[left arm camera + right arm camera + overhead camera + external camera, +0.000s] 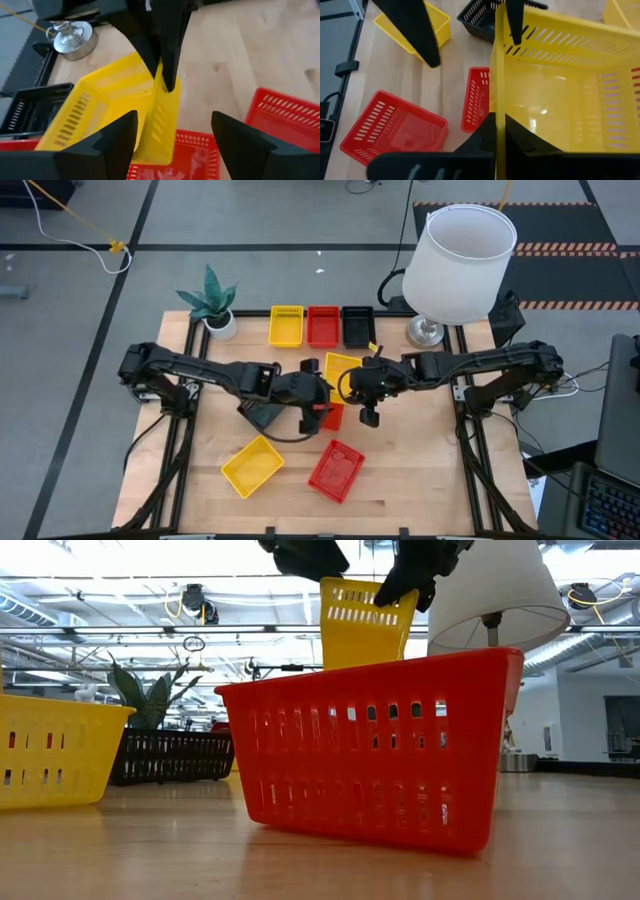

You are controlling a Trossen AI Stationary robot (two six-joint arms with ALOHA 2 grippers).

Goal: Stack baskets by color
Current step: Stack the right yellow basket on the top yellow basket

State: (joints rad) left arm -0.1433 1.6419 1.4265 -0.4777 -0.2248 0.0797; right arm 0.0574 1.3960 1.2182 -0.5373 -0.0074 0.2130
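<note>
The right pincer (370, 376) is clenched on the wall of a yellow basket (341, 367), holding it tilted, clear of the table (420, 470) near the centre. The left pincer (318, 406) stands just beside it with its fingers spread, gripping nothing, above a red basket (333, 417). The likely target, the yellow basket in the back row (286, 326), lies beyond the held one, towards the plant (212, 297), nearer the left arm's side.
</note>
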